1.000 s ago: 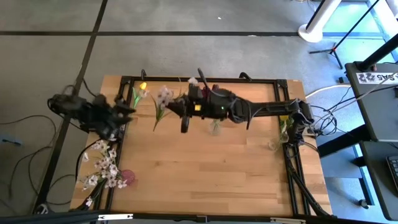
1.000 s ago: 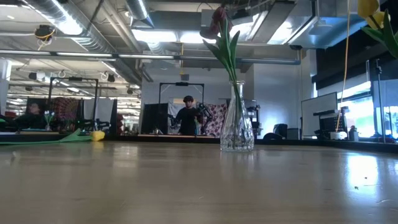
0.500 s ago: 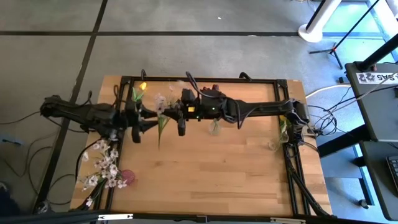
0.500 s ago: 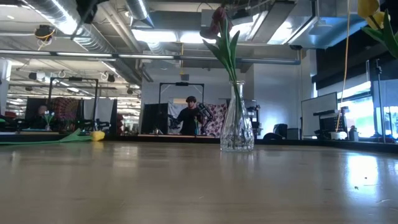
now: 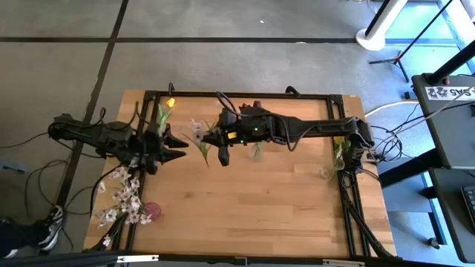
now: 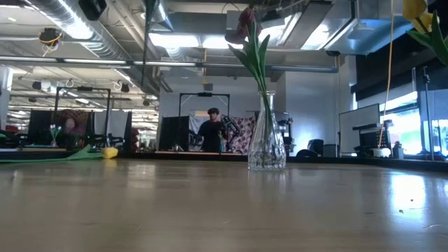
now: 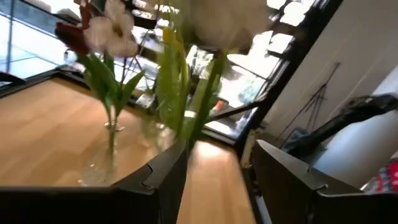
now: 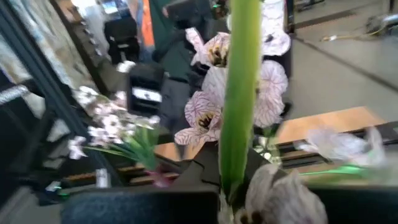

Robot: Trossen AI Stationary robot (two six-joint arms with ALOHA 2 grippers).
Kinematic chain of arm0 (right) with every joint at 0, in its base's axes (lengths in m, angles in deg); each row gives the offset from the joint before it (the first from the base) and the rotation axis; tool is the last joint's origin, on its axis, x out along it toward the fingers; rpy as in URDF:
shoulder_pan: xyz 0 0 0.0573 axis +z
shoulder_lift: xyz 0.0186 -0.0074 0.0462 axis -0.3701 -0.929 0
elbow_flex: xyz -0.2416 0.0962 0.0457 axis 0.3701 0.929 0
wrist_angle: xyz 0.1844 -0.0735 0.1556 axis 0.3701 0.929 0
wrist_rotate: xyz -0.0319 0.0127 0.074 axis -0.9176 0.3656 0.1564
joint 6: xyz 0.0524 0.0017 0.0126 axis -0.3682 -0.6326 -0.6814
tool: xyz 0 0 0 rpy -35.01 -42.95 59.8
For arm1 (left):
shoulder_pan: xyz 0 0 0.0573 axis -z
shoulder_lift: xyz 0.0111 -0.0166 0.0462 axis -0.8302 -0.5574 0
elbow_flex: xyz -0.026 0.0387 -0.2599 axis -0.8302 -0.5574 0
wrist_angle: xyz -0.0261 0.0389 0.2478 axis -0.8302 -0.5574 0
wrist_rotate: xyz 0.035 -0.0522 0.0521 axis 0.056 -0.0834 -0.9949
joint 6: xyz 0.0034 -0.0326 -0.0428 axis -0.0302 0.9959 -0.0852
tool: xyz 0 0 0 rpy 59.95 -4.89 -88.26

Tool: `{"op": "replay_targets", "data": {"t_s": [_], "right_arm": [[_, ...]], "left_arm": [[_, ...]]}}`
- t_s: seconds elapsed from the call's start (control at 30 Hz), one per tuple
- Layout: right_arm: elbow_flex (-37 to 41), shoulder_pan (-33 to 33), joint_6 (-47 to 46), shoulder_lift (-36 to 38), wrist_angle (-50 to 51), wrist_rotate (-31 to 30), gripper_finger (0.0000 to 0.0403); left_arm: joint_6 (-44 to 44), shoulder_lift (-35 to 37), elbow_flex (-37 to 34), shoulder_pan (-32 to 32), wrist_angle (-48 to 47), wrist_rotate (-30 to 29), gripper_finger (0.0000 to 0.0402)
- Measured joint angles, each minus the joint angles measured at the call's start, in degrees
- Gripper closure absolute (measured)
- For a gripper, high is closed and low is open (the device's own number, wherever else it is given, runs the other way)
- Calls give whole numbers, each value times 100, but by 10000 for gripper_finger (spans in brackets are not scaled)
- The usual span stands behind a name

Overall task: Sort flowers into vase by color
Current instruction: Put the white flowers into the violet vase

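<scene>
High view: the pale wooden table inside its black frame carries both dark arms, meeting over the far-left part. Right gripper is clenched on the green stem of a white-pink veined blossom sprig, held above the table; the right wrist view shows that stem rising straight from the fingers. Left gripper, just beside the sprig, has its jaws partly open and grasps nothing. Progress, as judged: partly done. A clear glass vase with a dark red tulip stands mid-table, a second vase with yellow flowers sits at the right edge, and a cluster of white-pink blossoms rests at the near-left corner. Left to do: the held sprig, and a yellow tulip lying at the far-left edge. Obstruction: the two arms crowd each other closely; the red-tulip vase stands just beside the right arm.
</scene>
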Motion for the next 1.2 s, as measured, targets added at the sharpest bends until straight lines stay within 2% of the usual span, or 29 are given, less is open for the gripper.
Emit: {"op": "replay_targets", "data": {"t_s": [0.1, 0.27, 0.6, 0.73, 0.83, 0.93, 1.03, 1.13, 1.2], "right_arm": [[4, -9, 223, 10, -106, 7, 398], [-2, -2, 285, -35, -412, 42, 398], [2, -11, 547, -46, -579, -389, 398], [2, -11, 550, -46, -519, -478, 398], [2, -4, 522, -46, -511, -783, 397], [2, -9, 398, -46, -511, -897, 388], [2, -7, 398, -46, -492, -899, 366], [0, -7, 431, -46, -356, -869, 330], [0, -2, 566, -40, -322, -730, 298]], "left_arm": [[78, -5, 7, 1, 11, -61, 223], [69, -363, 2, -4, 99, -750, 223], [-429, -1202, 0, -2, 889, -928, 223], [-925, -1414, 0, -11, 1362, -1031, 223], [-1249, -1567, 0, -18, 1537, -1221, 227], [-1556, -1660, 0, 6, 1645, -1231, 253], [-1418, -1644, 55, 98, 1656, -1237, 306], [-1327, -1644, 234, 205, 1456, -1243, 374], [-1329, -1644, 418, 268, 1166, -1245, 389]]}}
